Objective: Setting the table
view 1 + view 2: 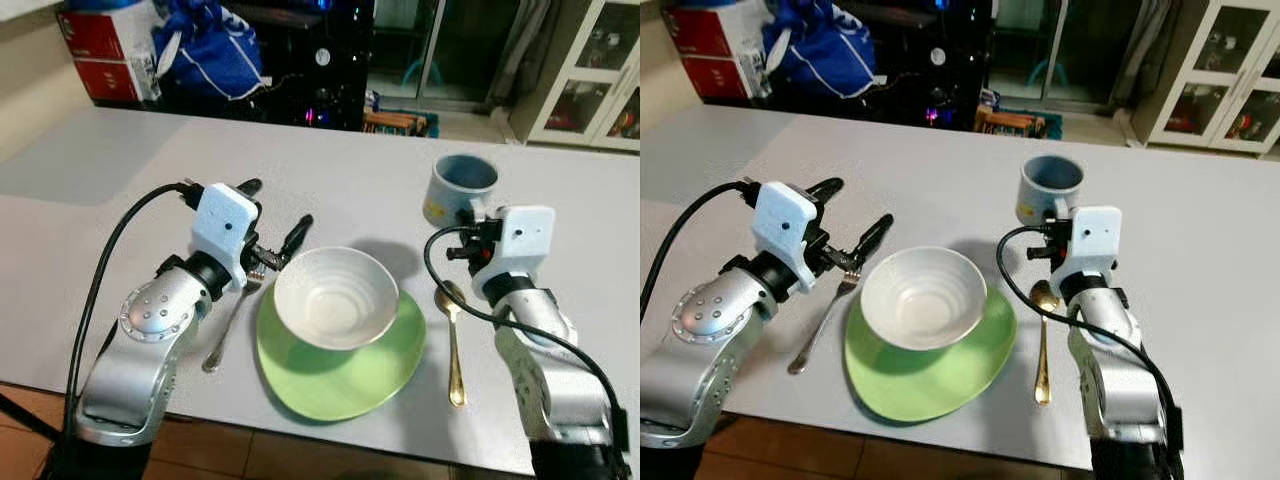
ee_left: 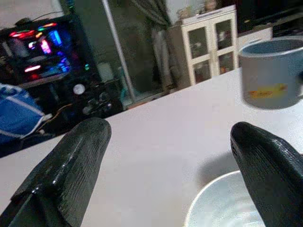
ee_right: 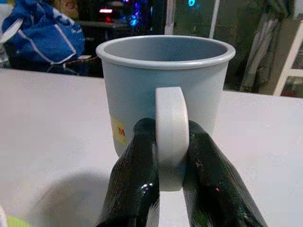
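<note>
The grey counter (image 1: 330,170) runs wide, with a dark room behind. A fork (image 1: 228,330) lies left of a white bowl (image 1: 336,297) on a green plate (image 1: 340,375), near the front edge. The left gripper (image 1: 275,215) hovers there, fingers apart. A gold spoon (image 1: 453,340) lies right. The right gripper (image 3: 171,161) pinches the handle of the pale blue mug (image 1: 462,188), which is held up above the counter.

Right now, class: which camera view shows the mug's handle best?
The right wrist view: the mug's handle is close, pinched between the right gripper's black fingers. In both eye views the blue mug looks small, its handle hidden behind the gripper. The left wrist view shows the mug's side.
</note>
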Controlling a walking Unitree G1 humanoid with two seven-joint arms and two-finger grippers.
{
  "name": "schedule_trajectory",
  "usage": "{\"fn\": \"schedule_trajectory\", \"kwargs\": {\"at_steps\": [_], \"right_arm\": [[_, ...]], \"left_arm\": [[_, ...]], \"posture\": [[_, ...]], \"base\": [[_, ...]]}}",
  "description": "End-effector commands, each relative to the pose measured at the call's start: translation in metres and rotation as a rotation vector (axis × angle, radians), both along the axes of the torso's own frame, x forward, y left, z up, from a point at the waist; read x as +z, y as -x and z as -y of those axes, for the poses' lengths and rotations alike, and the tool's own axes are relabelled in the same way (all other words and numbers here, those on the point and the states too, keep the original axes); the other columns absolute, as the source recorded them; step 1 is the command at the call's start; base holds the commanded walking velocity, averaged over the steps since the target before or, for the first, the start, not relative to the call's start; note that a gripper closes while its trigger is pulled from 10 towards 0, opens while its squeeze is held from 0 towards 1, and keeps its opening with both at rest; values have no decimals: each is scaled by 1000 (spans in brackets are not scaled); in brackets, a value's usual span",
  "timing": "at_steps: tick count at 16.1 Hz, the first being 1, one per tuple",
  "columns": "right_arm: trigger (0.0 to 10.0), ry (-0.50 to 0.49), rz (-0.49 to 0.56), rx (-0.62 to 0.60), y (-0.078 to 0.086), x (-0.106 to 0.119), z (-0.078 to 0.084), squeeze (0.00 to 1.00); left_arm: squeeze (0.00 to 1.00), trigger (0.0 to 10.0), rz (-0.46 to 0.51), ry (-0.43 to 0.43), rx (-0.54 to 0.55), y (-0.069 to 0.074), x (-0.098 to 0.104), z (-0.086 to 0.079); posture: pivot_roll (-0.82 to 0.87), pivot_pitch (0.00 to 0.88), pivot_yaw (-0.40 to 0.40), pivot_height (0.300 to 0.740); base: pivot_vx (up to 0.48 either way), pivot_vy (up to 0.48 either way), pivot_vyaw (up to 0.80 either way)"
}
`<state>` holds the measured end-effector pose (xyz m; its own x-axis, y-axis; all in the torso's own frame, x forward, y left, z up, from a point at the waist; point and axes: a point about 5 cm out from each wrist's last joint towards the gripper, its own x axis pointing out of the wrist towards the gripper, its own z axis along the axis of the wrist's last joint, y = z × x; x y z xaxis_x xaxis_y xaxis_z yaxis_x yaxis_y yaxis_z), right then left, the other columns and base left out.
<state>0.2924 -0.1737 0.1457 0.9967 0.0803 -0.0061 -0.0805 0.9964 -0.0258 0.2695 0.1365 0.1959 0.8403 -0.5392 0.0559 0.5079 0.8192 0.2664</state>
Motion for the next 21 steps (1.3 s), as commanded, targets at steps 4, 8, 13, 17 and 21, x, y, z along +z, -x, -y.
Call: {"fn": "schedule_trajectory", "kwargs": {"at_steps": [4,8,13,17,21], "right_arm": [[10000,-70,9,38,-24,-8,7,0],[10000,-60,-30,83,-45,-20,10,0],[10000,-16,-86,90,-49,-40,22,0],[10000,-12,-100,109,-41,-53,23,0],[10000,-17,-89,135,-28,-58,23,0]], "left_arm": [[0,10000,-23,-34,-71,7,3,0],[0,10000,-74,-39,-145,19,1,2],[0,10000,-115,-53,-180,31,-2,5],[0,10000,-128,-60,-192,32,-2,8],[0,10000,-136,-65,-200,33,-3,10]], "posture": [[101,0,-9,740],[112,0,-17,740],[119,0,-24,740],[114,5,-17,740],[111,6,-14,740]], "base": [[0,0,0],[0,0,0],[0,0,0],[0,0,0],[0,0,0]]}}
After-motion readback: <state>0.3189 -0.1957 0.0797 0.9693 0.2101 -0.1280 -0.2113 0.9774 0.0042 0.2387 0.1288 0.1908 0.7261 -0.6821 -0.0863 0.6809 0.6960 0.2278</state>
